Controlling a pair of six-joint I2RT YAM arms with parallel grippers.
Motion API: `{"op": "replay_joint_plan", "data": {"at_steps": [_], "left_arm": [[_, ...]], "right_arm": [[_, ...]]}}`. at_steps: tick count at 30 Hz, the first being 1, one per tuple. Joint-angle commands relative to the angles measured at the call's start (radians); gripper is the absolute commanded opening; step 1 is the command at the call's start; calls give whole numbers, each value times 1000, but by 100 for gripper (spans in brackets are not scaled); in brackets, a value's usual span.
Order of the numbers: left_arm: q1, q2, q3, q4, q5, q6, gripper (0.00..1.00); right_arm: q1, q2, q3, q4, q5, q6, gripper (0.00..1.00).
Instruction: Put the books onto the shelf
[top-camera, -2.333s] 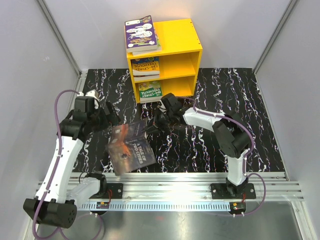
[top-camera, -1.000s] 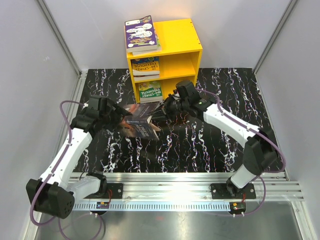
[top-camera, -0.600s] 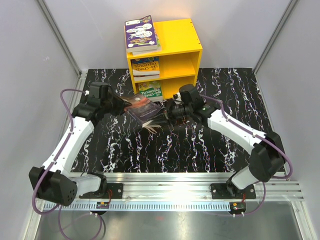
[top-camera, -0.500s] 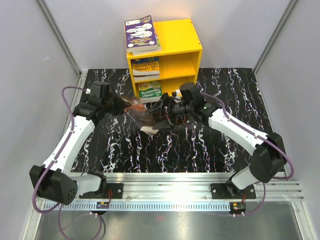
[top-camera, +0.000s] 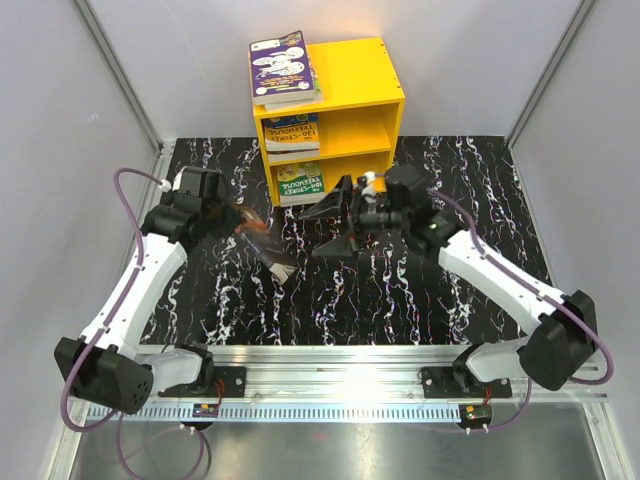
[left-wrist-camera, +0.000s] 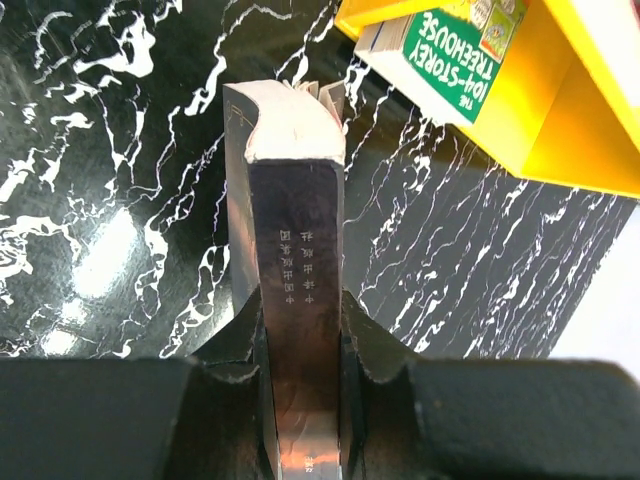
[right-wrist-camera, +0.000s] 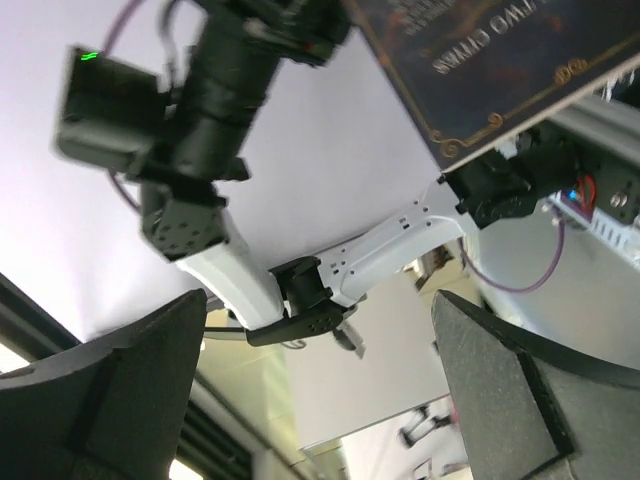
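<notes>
My left gripper (top-camera: 238, 222) is shut on the dark book (top-camera: 268, 248) and holds it above the table, left of the shelf front. In the left wrist view the dark book's spine (left-wrist-camera: 297, 250) stands clamped between both fingers (left-wrist-camera: 375, 345). My right gripper (top-camera: 335, 227) stands open just right of that book, apart from it, with nothing between its fingers (right-wrist-camera: 95, 395). The dark book's cover (right-wrist-camera: 500, 60) shows at the upper right of the right wrist view. The yellow shelf (top-camera: 350, 75) carries purple books (top-camera: 280, 65) on top. Two books lie in its upper compartment and a green book (top-camera: 300, 182) in its lower one.
The black marbled table (top-camera: 420, 290) spreads around both arms. Grey walls close in the left, right and back. The green book (left-wrist-camera: 450, 48) and the yellow shelf wall (left-wrist-camera: 590, 110) lie ahead and to the right in the left wrist view.
My right gripper opened, let go of the dark book and drew back to the right. My left gripper shut on the book and now carries it alone.
</notes>
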Motion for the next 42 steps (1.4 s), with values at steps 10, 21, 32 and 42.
{"op": "replay_joint_plan", "data": {"at_steps": [10, 21, 32, 42], "left_arm": [[-95, -118, 60, 235, -161, 11, 0], [-103, -160, 120, 233, -170, 34, 0], [-101, -204, 261, 150, -171, -14, 0], [-101, -269, 175, 153, -154, -64, 0]], "right_arm": [[221, 184, -208, 856, 203, 639, 100], [314, 304, -205, 971, 314, 707, 100], [312, 214, -473, 1048, 521, 747, 68], [288, 255, -354, 1060, 472, 707, 77]]}}
